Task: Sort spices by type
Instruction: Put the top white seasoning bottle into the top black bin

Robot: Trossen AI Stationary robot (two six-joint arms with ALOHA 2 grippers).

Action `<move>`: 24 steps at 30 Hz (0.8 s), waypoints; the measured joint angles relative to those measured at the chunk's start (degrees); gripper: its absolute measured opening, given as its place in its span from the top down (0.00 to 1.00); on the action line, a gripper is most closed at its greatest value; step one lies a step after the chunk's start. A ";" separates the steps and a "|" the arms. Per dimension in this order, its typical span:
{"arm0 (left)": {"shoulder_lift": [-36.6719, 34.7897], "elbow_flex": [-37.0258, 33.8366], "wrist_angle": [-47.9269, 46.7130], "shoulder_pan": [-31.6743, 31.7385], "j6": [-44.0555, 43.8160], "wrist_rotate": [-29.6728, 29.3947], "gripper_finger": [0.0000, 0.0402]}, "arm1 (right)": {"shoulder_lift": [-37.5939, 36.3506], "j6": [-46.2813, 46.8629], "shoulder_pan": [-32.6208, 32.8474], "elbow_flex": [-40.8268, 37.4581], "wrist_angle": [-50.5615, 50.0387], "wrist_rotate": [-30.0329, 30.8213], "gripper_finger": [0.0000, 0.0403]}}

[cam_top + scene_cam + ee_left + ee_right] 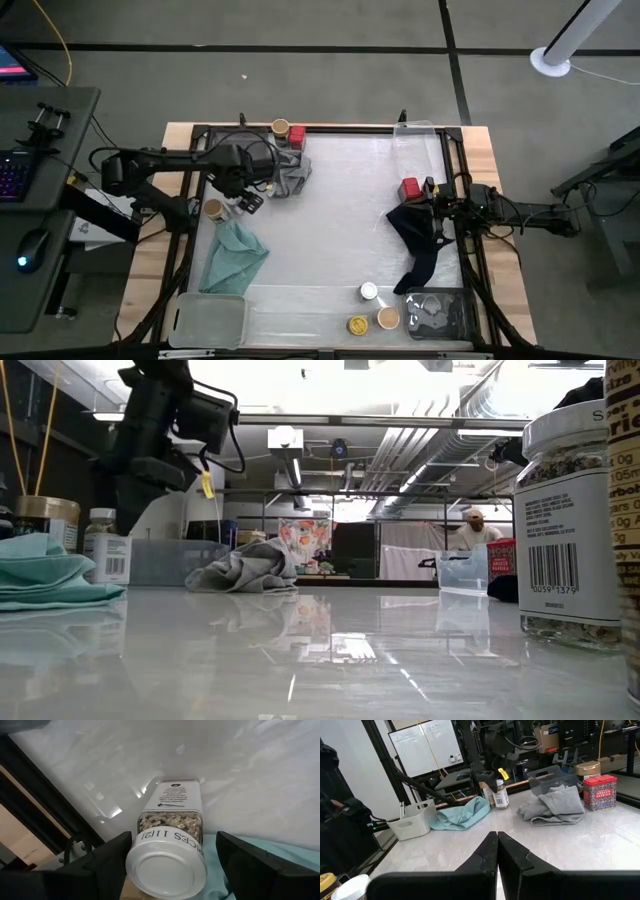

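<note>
Straddling white-lidded jar point(170, 845) with left gripper point(170, 865), fingers spread, seemingly not gripping; risking toppling it against teal cloth point(233, 257). Right gripper point(497, 851) clenched, idling.

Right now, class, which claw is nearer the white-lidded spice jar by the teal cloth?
Left. The left claw hovers open directly over the white-lidded jar, a finger on either side. The right claw is shut, across the table near a red tin.

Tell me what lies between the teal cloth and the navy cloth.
Nothing: in the high view, only bare white tabletop separates the teal cloth from the navy cloth.
</note>
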 joint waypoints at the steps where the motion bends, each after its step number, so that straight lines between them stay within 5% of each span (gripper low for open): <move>1: 0.00 0.00 0.00 -0.15 -0.15 0.02 0.31 | 0.00 0.02 -0.02 0.01 0.00 0.01 1.00; 6: -0.02 -1.59 0.27 -0.17 -0.70 0.12 0.35 | 0.01 0.00 0.00 -0.01 0.00 0.01 1.00; 14: -0.42 -7.40 2.56 -0.17 -1.44 4.10 0.58 | 0.01 0.00 0.00 -0.01 -0.01 0.01 1.00; 24: -3.59 0.02 4.20 1.00 4.66 -0.89 0.59 | 0.02 0.02 0.00 0.01 0.00 0.01 1.00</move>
